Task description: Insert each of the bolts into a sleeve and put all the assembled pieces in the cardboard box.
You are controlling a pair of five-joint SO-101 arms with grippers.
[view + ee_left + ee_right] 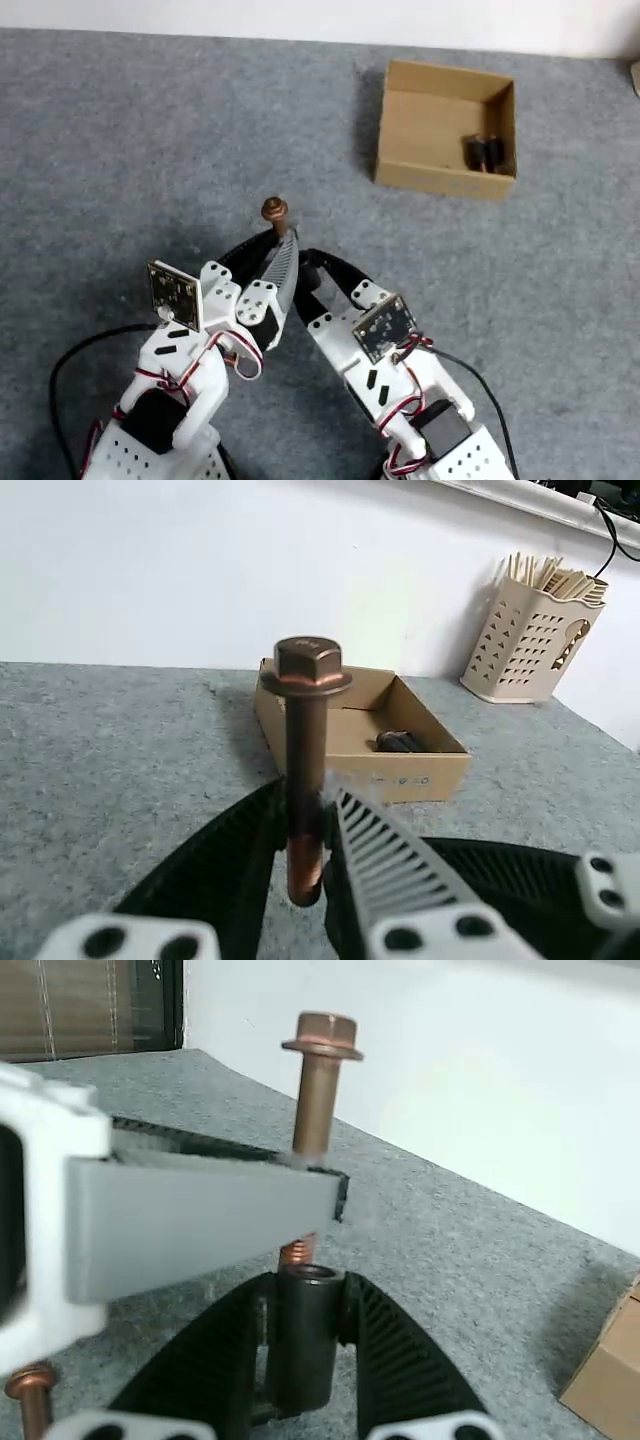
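The grey tabletop (120, 150) carries the cardboard box (440, 180) at its far side. Two dark assembled pieces (487, 153) lie against the box's inner wall.

Well short of the box, on the arms' side of it, the two pincers meet. The left pincer (305, 800) is nearly closed, its fingers clamped on the lower shank of a copper-coloured bolt (305, 750). The bolt stands upright with its hex head on top, and the box is behind it. The right pincer (305, 1290) is closed about as far around a dark sleeve (303, 1340), also upright with its mouth open to the top. The bolt's tip hangs just over that mouth, seemingly a little off to one side and not yet inside.

Both parts look like solid metal: stiff, dense for their size and in no danger of being crushed. The trouble is likely to be slip. The bolt's shank is smooth and round, so a two-finger hold on it can let it pivot or slide if the tip catches the sleeve's rim. Gripping it higher, nearer the flanged head, would leave more shank free to go in. The sleeve is round too and could twist between the ribbed pads. A hold on its middle or lower wall keeps the mouth clear.

Once joined, the pair is best carried to the box by the sleeve and kept upright, since the fit is probably loose.
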